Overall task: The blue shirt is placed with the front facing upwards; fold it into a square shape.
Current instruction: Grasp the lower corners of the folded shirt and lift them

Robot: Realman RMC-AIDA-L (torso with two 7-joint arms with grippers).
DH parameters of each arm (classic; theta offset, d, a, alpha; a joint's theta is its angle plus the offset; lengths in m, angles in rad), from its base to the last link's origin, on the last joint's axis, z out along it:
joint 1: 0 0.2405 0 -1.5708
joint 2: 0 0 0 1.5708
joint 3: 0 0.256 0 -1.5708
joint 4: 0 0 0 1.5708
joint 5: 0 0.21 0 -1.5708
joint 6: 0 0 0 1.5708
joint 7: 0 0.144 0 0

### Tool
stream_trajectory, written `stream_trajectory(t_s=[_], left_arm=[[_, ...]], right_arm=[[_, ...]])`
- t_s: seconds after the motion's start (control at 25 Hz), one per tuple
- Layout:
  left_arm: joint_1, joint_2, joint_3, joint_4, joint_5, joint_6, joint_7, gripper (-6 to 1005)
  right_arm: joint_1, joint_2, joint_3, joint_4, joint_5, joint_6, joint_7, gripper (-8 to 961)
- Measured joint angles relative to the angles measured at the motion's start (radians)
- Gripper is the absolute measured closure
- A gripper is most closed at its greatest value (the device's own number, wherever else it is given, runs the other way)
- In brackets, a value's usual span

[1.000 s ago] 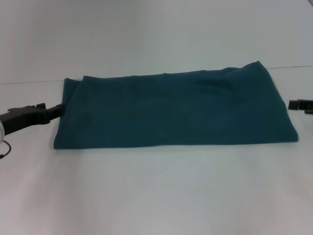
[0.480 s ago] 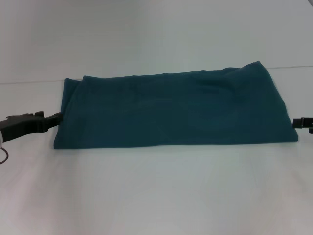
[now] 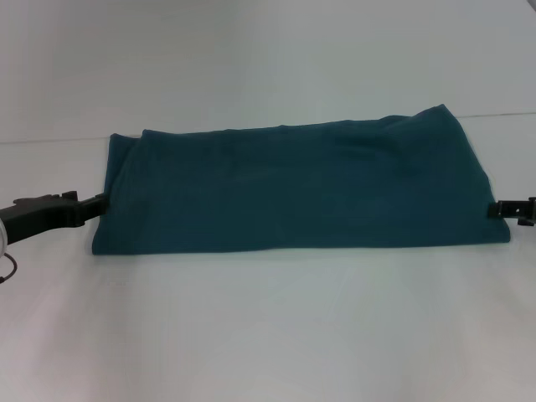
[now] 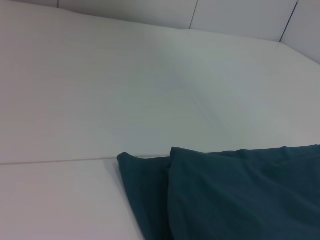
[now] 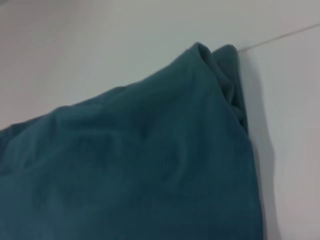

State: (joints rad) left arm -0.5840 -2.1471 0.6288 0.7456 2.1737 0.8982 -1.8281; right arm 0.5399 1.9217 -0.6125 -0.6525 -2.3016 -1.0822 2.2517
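One blue shirt (image 3: pixel 297 188), two tools. Folded into a long band, plain side up, no print showing. Lying across the middle of a white tabletop (image 3: pixel 268 327), long edges running left to right, layered edges stacked at both ends (visible close up in the wrist views (image 4: pixel 235 195) (image 5: pixel 135 170)). A thin seam (image 3: pixel 50 141) running across the tabletop behind the shirt; pale panelled wall (image 4: pixel 240 15) beyond the far edge.

Left tool (image 3: pixel 99 201) low over the tabletop at the shirt's left end, reaching in horizontally from the left border, tip touching or just beside the cloth edge; whether apart or together cannot be told from here. Right tool (image 3: pixel 496 209) at the shirt's right end, only its dark tip entering from the right border, level with the lower part of that edge, touching or just overlapping the cloth; fingers' state likewise cannot be told. Own fingers missing from both wrist views.
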Motion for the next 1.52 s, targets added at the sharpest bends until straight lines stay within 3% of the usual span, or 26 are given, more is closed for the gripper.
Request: stream_trajectory(t_s=[0.96,1.44,1.52], left_arm=[[-0.001,0.0,0.0,0.001,0.0,-0.009,0.002,413],[-0.003,0.0,0.0,0.001,0.0,-0.014,0.004,413],[-0.004,0.0,0.0,0.0,0.0,-0.019,0.004,413]], right_arm=[[0.04,0.024,-0.009,0.057,-0.035,0.075,0.003,231],[0.037,0.025,0.001,0.057,-0.029,0.076,0.0,234],[0.035,0.025,0.003,0.057,-0.029,0.078,-0.004,320]])
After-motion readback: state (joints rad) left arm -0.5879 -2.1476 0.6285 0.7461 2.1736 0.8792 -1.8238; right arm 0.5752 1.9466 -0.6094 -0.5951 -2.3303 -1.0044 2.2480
